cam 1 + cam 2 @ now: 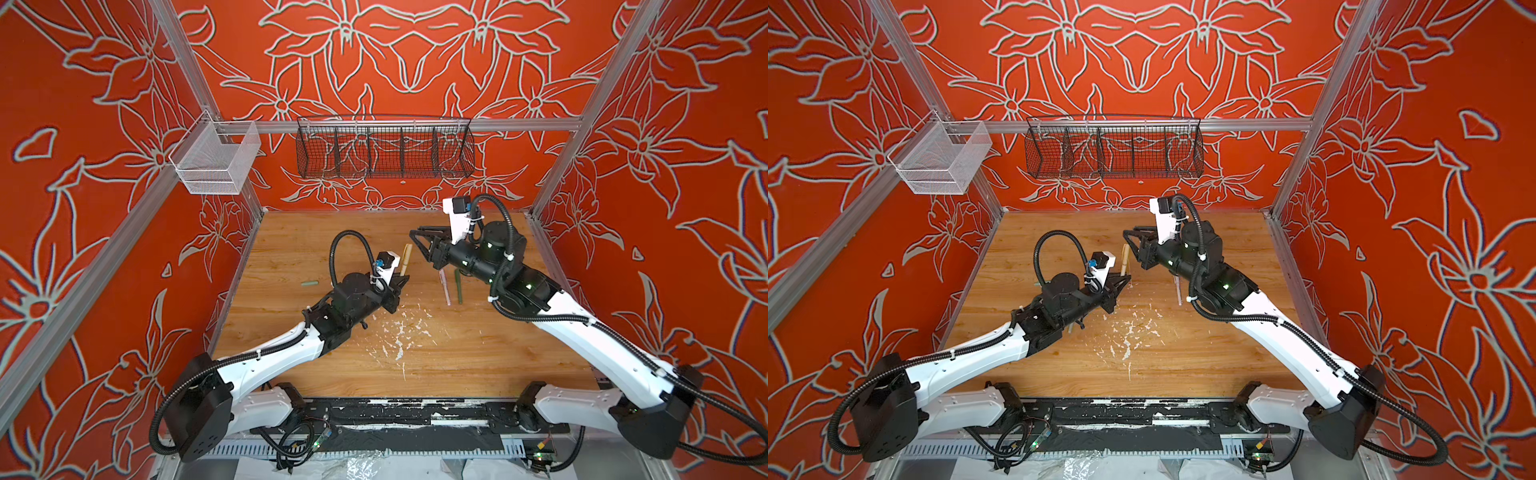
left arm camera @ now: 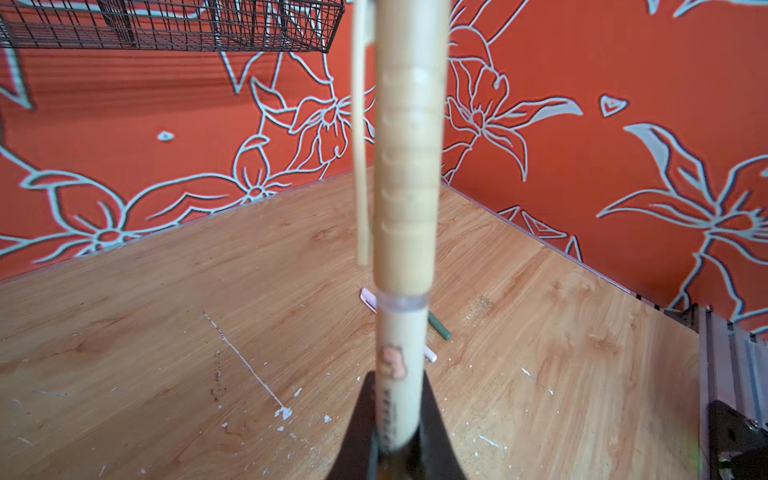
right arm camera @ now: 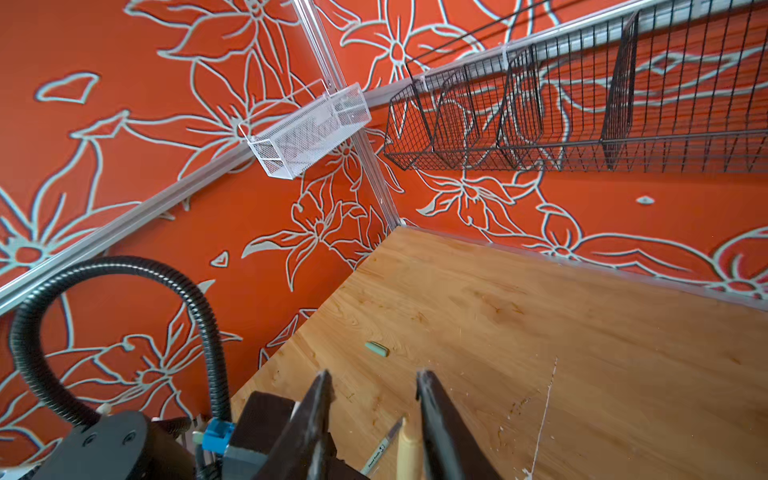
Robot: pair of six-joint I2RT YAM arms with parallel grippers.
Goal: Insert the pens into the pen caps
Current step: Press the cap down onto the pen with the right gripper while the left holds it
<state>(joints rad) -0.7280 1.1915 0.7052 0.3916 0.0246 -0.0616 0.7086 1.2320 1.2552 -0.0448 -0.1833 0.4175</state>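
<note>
Left gripper point(image 2: 399, 378): clamped low on the barrel of the tan pen point(image 2: 401, 345), which stands tilted above the table point(image 1: 478, 353). The tan cap point(image 2: 409, 166) sits on the pen's upper end, down to a clear ring point(image 2: 401, 301), and looks seated or nearly so.

Right gripper point(image 3: 374, 376): jaws apart, holding nothing. The cap's tip shows between the fingers; whether they touch it is unclear.

Step judged: finishing this capping.
- Grip the barrel firmly.
- Any last push should run straight along the pen's axis, not sideways.
- Check that no gap is left at the ring.
- Back the right fingers off clear of the cap's clip point(image 2: 360, 166).

Also on the table: pale green cap point(image 3: 377, 349), well apart to the left; pink pen point(image 1: 444, 286) and dark green pen point(image 1: 459, 286), side by side.
</note>
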